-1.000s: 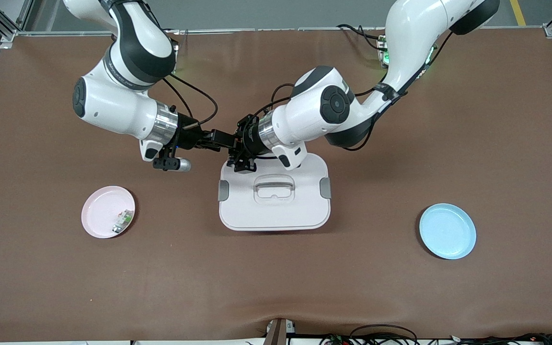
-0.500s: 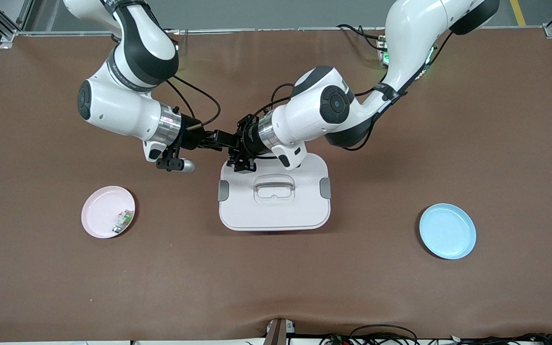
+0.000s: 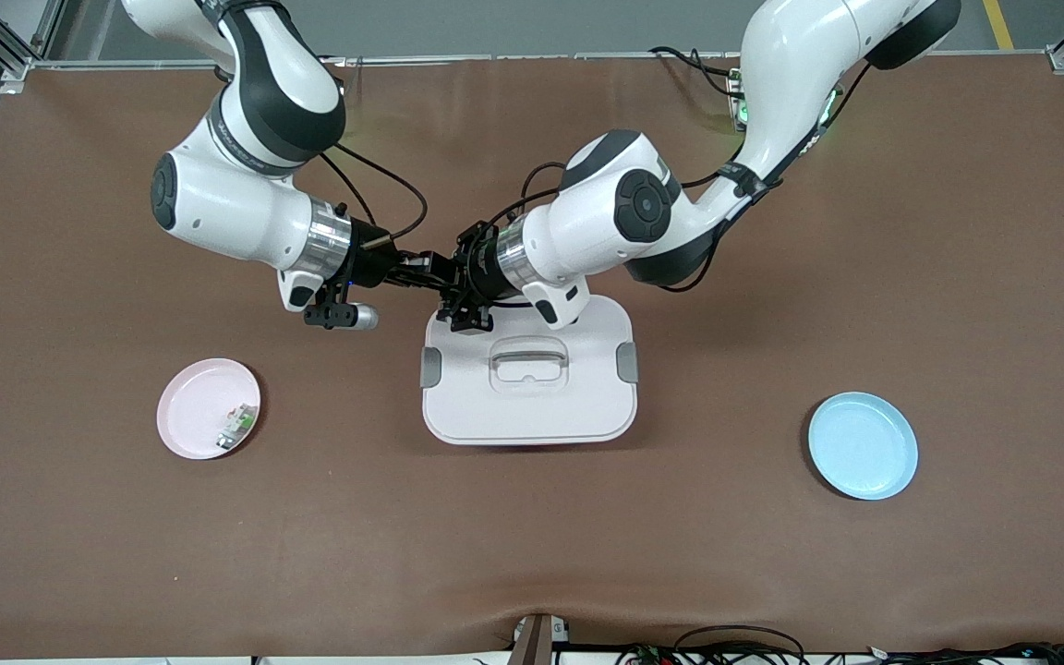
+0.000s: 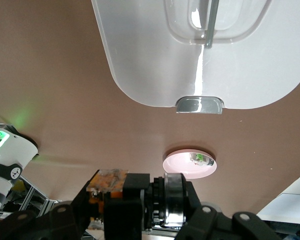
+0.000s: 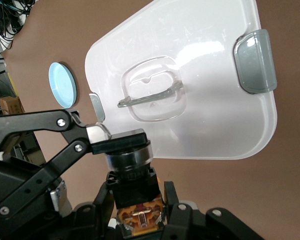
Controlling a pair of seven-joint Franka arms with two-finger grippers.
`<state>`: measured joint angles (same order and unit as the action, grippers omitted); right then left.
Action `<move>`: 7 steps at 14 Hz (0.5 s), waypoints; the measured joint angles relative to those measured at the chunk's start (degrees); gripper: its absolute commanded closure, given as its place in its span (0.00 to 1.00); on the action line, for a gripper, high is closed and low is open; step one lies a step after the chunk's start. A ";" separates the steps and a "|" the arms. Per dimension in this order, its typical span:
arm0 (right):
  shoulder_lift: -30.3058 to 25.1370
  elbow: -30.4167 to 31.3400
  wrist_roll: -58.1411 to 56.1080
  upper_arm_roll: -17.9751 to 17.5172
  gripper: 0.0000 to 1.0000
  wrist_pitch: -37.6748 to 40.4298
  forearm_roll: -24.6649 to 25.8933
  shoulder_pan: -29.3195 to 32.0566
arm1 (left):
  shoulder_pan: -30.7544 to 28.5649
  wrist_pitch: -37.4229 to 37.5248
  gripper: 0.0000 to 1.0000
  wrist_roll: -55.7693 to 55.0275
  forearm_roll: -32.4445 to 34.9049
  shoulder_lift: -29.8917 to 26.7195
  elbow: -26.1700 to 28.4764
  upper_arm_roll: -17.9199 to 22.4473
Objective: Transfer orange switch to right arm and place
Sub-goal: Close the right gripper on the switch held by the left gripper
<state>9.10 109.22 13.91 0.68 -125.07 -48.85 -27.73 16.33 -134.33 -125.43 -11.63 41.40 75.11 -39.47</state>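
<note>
So both arms meet a bit above the middle of the front view, in the air just over the top corner of the white box lid (image 3: 587,406) at the right arm's end. The orange switch (image 5: 135,167) hangs between them there, off the table. The left gripper (image 3: 446,273) is clamped on the ringed end of it; in the right wrist view you can see one of its silver pads (image 5: 97,134) pressed against the body. The right gripper (image 3: 421,268) comes in from the opposite direction, fingers on either side of the end with the orange marks. They look closed onto it, though that's tucked right at the frame edge, so I wouldn't swear the grip is firm.

What matters next is that the switch's long axis runs straight along the line between the two grippers, one end in each. So the left one should be able to let go and back away along that line without twisting the part.

The pink plate (image 3: 183,406) with the small white-and-green part (image 3: 236,423) sits low in the frame at the right arm's end, nearest that arm, so my pick for the drop-off. The blue plate (image 3: 864,448) is at the left arm's end.
</note>
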 measured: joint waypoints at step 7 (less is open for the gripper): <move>0.00 0.00 0.00 0.00 1.00 0.01 0.00 0.00 | 0.00 0.00 0.52 0.00 -0.01 0.01 0.00 0.00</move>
<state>9.10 109.22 13.91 0.68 -125.07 -48.85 -27.73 16.33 -134.33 -125.43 -11.64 41.41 75.11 -39.47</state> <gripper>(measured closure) 0.542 0.273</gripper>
